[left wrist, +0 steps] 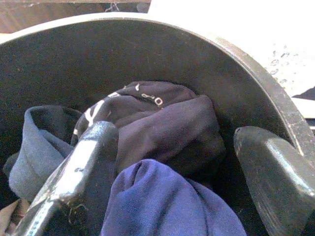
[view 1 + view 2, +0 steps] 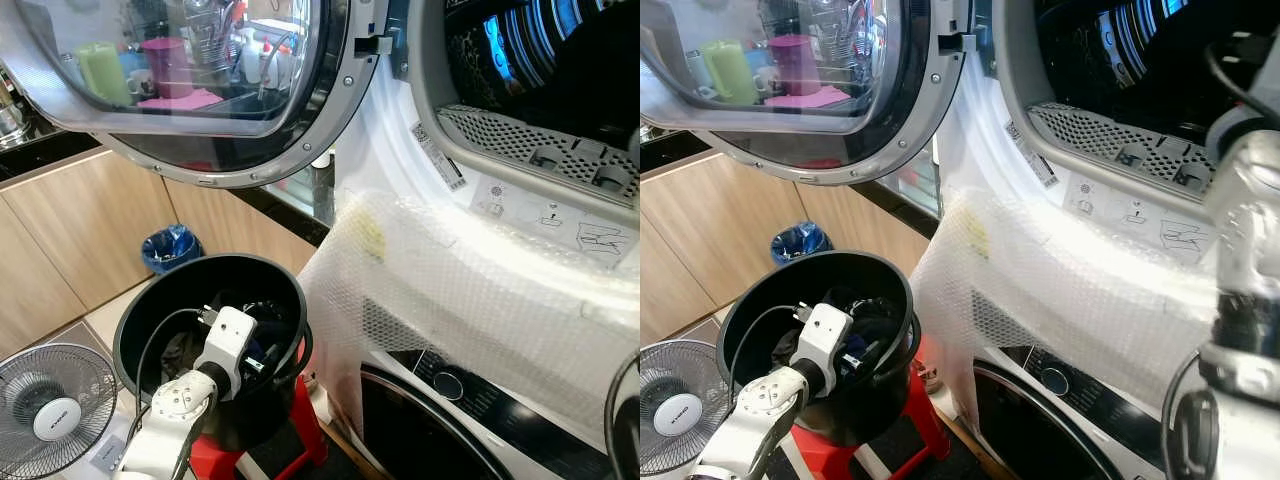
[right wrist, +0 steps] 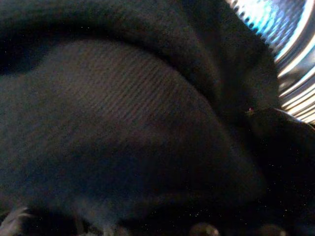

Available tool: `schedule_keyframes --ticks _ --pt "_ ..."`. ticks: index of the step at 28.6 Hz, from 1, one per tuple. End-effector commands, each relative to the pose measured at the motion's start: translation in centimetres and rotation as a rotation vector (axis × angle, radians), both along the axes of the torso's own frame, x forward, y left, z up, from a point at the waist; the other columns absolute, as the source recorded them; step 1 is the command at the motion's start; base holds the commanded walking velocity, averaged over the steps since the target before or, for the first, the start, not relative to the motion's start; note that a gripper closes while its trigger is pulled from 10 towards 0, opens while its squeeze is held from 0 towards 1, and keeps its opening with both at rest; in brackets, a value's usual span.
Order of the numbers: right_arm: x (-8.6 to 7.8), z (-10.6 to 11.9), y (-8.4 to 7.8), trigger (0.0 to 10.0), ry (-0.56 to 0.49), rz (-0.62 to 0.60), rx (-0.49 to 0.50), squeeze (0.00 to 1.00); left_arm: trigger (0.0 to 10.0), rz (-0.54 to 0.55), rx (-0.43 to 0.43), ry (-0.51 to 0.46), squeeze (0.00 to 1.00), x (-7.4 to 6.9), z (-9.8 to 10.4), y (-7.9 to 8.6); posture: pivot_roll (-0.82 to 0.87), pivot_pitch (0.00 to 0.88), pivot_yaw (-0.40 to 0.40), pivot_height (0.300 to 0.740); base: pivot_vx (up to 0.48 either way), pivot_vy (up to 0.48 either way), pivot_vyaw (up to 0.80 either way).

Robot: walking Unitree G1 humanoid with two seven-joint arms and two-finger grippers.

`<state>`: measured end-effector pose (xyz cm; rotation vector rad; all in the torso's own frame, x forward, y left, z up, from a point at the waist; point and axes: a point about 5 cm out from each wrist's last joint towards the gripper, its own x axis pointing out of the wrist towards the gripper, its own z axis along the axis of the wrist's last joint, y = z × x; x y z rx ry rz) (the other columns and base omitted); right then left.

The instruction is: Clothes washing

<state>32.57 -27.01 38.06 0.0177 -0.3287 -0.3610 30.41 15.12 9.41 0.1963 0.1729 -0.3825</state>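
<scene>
While the left gripper (image 1: 167, 162) was lowered into the black bucket (image 2: 150, 310), its two black fingers (image 1: 74, 172) were held apart, one on either side of the bundled clothes (image 1: 162, 128), with nothing yet clamped. A dark garment with white markings was seen at the middle of the heap, a blue one (image 1: 162, 206) nearer the wrist, and a grey one (image 1: 39, 147) towards the bucket's wall. The bucket was stood on a red stool (image 2: 300, 440), just beside the bubble-wrapped front (image 2: 480, 300) of the stacked machines.

The right arm (image 2: 1250, 260) was raised to the open upper drum (image 2: 540, 50); in its wrist view dark ribbed fabric (image 3: 123, 113) was pressed close against the camera, with the bright ridged drum wall (image 3: 290, 54) behind. Whether that pincer was apart or together could not be told.

The step in hand was judged to be loading: laundry being carried from bucket to drum. The next move would call for the left fingers to be closed on the top garment and the load lifted clear of the rim, then swung past the open round door (image 2: 200, 90).

Pictogram stickers (image 2: 550, 215) were seen below the lint grille (image 2: 520, 140), too small to be read. A small label on the floor fan's hub (image 2: 55, 420) could not be made out
</scene>
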Motion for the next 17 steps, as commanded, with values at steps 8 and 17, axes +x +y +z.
schedule_keyframes --ticks 8,17 --pt "-5.6 -0.8 0.8 10.0 0.061 -0.023 -0.144 0.00 10.0 -0.003 -0.006 0.031 0.00 -0.4 -0.3 0.1 0.07 0.097 0.012 0.740 0.000 0.000 0.00" --pt "-7.0 -2.0 2.1 10.0 0.108 0.158 -0.227 0.00 10.0 0.004 -0.008 0.022 0.00 -0.4 -0.1 0.2 0.09 0.090 0.004 0.740 0.000 0.000 0.00"
